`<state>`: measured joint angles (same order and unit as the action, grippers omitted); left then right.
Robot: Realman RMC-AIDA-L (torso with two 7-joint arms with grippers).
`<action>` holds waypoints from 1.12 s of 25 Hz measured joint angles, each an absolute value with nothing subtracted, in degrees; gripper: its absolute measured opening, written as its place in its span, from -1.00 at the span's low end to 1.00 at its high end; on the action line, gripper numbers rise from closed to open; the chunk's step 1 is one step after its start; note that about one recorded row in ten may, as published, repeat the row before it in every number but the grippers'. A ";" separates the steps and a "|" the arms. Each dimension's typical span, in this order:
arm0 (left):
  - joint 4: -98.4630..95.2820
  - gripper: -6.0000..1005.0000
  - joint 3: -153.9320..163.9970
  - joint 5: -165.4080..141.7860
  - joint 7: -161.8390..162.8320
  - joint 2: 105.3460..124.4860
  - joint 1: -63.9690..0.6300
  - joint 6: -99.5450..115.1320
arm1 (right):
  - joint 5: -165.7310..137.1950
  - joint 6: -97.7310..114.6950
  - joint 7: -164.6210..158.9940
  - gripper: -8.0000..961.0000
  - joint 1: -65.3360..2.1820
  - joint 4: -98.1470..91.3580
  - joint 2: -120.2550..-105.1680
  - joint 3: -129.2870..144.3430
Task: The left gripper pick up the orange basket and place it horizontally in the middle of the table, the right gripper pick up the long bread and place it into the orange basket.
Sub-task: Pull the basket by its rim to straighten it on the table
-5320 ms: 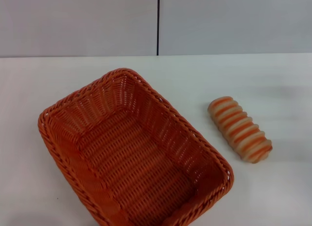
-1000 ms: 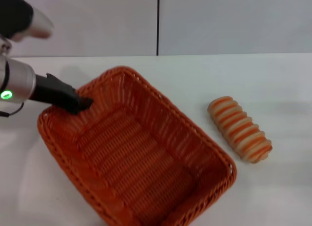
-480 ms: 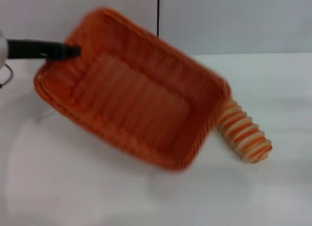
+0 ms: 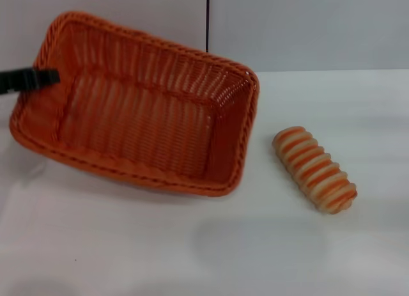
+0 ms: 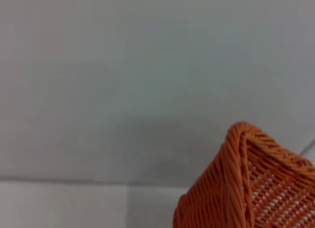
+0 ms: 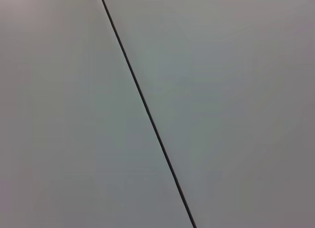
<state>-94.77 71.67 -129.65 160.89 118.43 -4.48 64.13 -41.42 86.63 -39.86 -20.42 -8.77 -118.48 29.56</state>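
The orange basket (image 4: 137, 110) hangs tilted above the left part of the white table (image 4: 192, 251), its opening facing me and its long side running nearly left to right. My left gripper (image 4: 45, 77), a slim black tip reaching in from the left edge, is shut on the basket's left rim. One woven corner of the basket (image 5: 248, 188) shows in the left wrist view. The long bread (image 4: 314, 169), cream with orange-brown stripes, lies on the table right of the basket and apart from it. My right gripper shows in no view.
A pale wall with a dark vertical seam (image 4: 207, 21) stands behind the table. The basket's shadow (image 4: 77, 181) falls on the tabletop below it. The right wrist view holds only the wall and its seam (image 6: 147, 114).
The basket, resting on the table a second ago with the left gripper on its rim, has been lifted, swung left and turned nearly level. The bread has not moved.
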 joint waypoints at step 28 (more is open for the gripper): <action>-101.47 -0.64 90.38 -125.41 164.30 118.39 14.27 52.04 | -41.67 84.70 -40.08 0.37 -21.27 -9.41 -118.47 32.14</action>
<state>-101.48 90.38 -125.41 164.30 118.39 14.27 52.04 -41.67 84.70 -40.08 -21.27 -9.41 -118.47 32.14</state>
